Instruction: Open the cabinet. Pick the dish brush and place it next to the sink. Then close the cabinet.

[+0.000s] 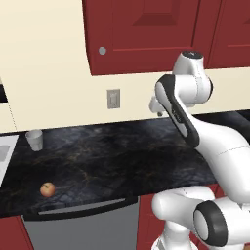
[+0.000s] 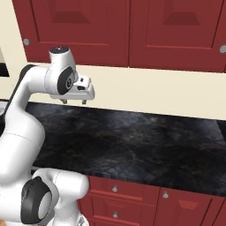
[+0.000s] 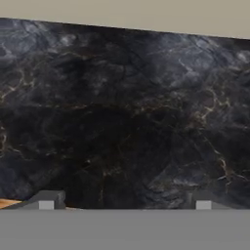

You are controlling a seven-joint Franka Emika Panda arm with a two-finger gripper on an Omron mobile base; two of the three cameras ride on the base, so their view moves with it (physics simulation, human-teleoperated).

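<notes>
Gripper [image 2: 74, 102] hangs above the dark veined marble counter [image 2: 132, 137], pointing down at it, its two small dark fingertips well apart with nothing between them; in the hand view the same two tips [image 3: 46, 201] rise at the bottom corners, wide-set over bare black stone with gold and grey veining, and a strip of cream wall [image 3: 146, 14] runs beyond the counter's far edge. Dark red wall cabinet with raised-panel door and small round grey knob [image 1: 102, 50] sits above the gripper and off to its left, door shut flat; the right base view catches the same knob [image 2: 27, 42] up and left of the gripper, plus a second red wall door further right. The left base view adds what the other two lack: far to the gripper's left and lower, a small translucent white cup [image 1: 34, 139] upright on the counter, a red-orange apple [image 1: 47, 189] near the counter's front edge, a grey wall outlet [image 1: 113, 99], and at the frame's left edge the pale flat rim of the sink [image 1: 5, 152]. The dish brush cannot be made out.
</notes>
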